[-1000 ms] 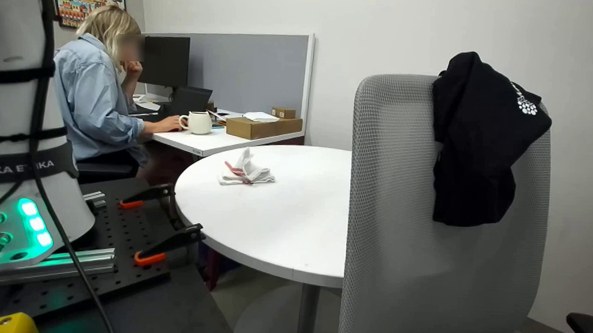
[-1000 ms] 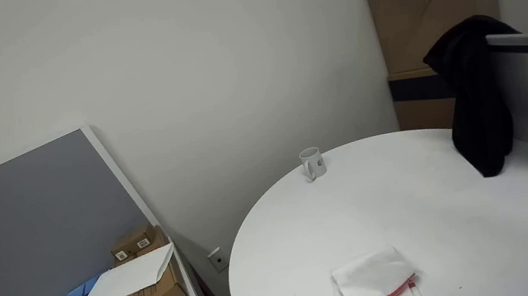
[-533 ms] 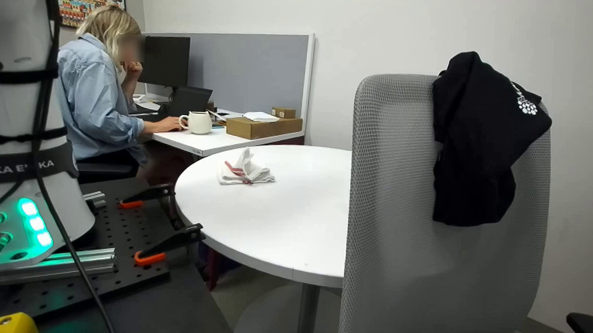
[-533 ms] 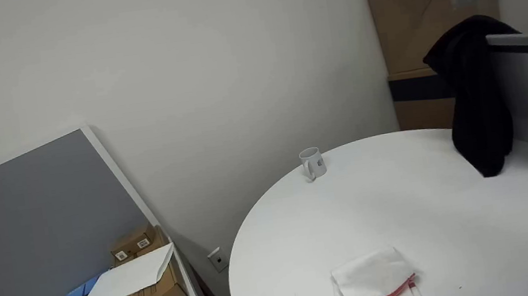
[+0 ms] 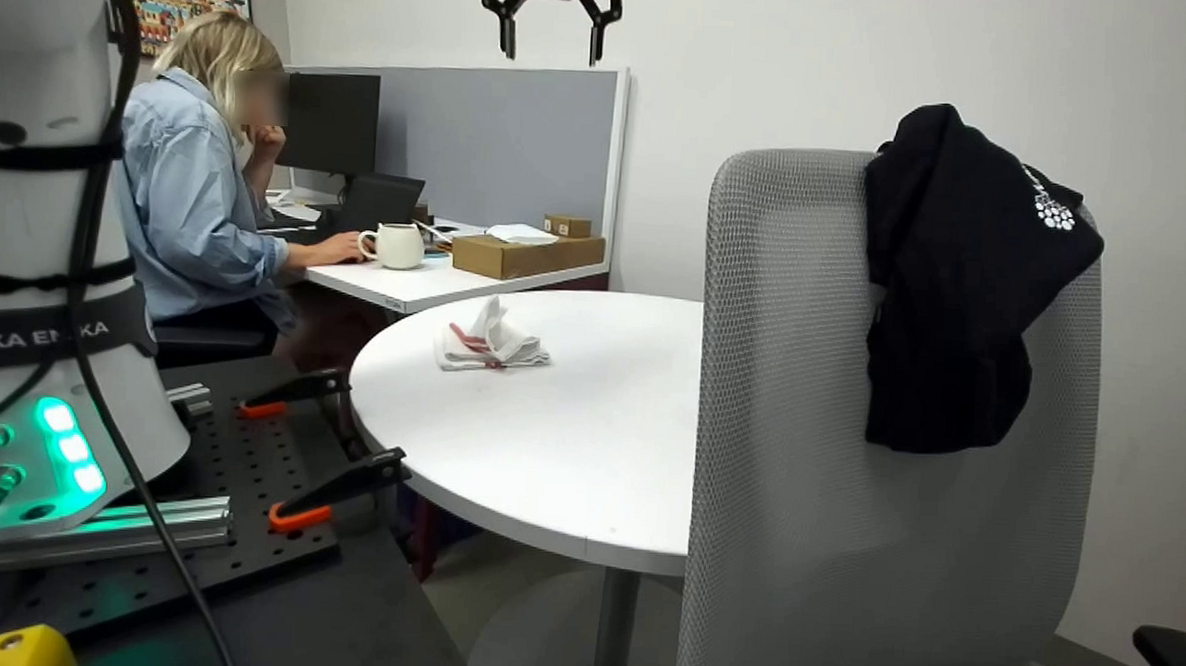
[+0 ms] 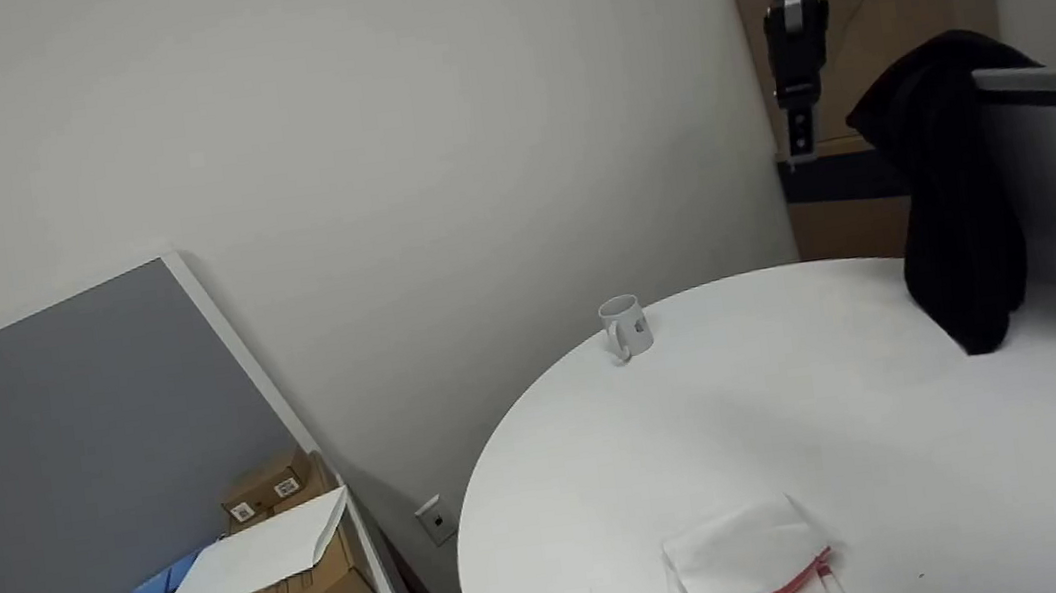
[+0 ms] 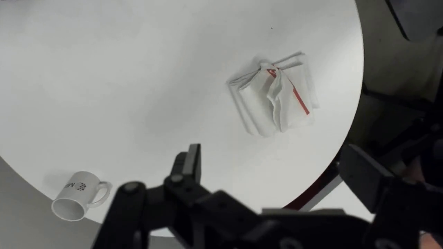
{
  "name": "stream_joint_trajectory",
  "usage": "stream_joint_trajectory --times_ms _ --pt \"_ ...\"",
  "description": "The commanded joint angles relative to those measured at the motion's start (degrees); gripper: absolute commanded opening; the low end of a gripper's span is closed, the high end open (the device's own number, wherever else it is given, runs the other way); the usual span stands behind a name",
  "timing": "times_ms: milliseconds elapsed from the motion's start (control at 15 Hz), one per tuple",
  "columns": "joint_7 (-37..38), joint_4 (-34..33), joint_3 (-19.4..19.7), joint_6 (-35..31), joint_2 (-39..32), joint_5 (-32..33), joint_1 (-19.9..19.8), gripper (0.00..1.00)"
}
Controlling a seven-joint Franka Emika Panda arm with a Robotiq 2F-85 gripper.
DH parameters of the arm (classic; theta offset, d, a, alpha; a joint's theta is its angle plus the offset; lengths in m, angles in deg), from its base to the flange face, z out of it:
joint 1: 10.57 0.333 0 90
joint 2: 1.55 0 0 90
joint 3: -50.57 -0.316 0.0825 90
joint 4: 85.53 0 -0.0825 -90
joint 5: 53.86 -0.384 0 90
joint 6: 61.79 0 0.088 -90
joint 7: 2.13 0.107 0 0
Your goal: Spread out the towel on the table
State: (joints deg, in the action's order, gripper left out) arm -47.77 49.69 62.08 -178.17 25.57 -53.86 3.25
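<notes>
A white towel with a red stripe (image 5: 512, 352) lies folded on the round white table (image 5: 568, 442), with a fold standing up in the middle. It also shows near the bottom of an exterior view (image 6: 751, 551) and right of centre in the wrist view (image 7: 258, 109). My gripper (image 5: 552, 59) hangs high above the table, pointing down. It shows side-on in an exterior view (image 6: 803, 152). In the wrist view my gripper (image 7: 271, 148) has its fingers wide apart with nothing between them, and the towel lies beyond the fingertips.
A white mug (image 6: 628, 330) stands near the table's edge; it also shows in the wrist view (image 7: 78, 193). A mesh chair (image 5: 780, 401) with a black garment (image 5: 955, 289) stands at the table. A person (image 5: 194, 185) sits at a desk with boxes (image 5: 516, 257).
My gripper has come into view in both exterior views, moving down and across toward the table. The towel and mug have not moved.
</notes>
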Motion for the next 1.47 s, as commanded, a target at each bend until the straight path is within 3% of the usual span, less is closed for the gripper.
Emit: stream_joint_trajectory --times_ms 0,333,667,1067,1400 --pt "-4.80 -2.10 -1.12 -4.59 -9.15 -1.70 -1.97 1.00" --pt "-7.51 -1.60 -3.83 -10.05 -16.11 -5.44 -3.37 1.00" --pt "-7.53 0.30 -7.44 -10.37 -21.05 -9.04 -4.77 1.00" --pt "-7.36 3.54 -11.04 -11.69 -27.87 -8.17 -6.65 1.00" --pt "-6.84 4.25 -14.76 -19.79 -34.32 -8.66 -7.19 1.00"
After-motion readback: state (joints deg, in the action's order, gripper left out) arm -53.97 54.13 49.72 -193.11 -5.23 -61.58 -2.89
